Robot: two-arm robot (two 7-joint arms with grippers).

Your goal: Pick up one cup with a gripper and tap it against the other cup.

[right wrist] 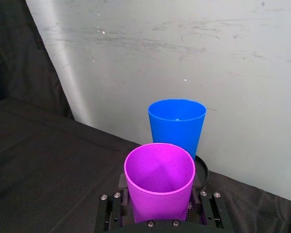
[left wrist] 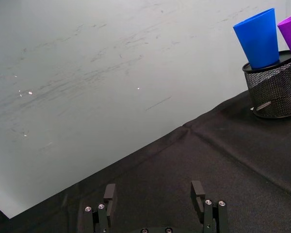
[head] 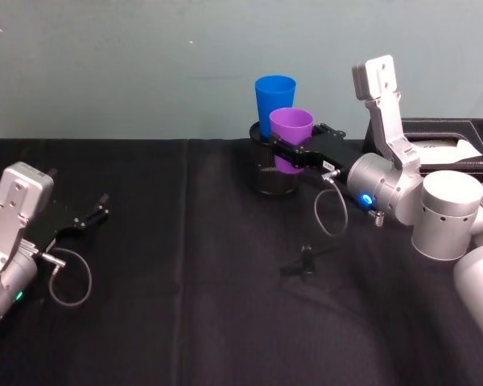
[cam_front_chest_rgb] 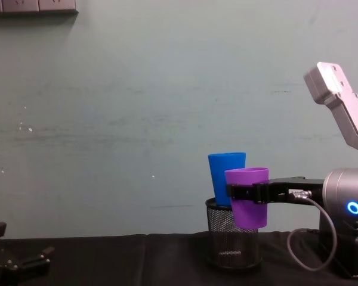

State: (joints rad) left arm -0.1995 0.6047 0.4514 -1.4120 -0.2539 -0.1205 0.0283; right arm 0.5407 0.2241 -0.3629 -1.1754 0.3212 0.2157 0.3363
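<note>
The right hand (head: 296,153) pinches the purple cup (head: 291,127) upright in the air, just before the blue cup (head: 274,95), which stands on the mesh holder (head: 272,183). The tap would run straight ahead. The left hand (head: 92,215) rests spread at the bench's (head: 185,281) far left.

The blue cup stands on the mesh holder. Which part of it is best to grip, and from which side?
Probably the upper wall of the blue cup, just under the rim: its base sits on the mesh holder. Come from the robot's left with the jaws level, since the purple cup in the right gripper crowds its near side.
</note>
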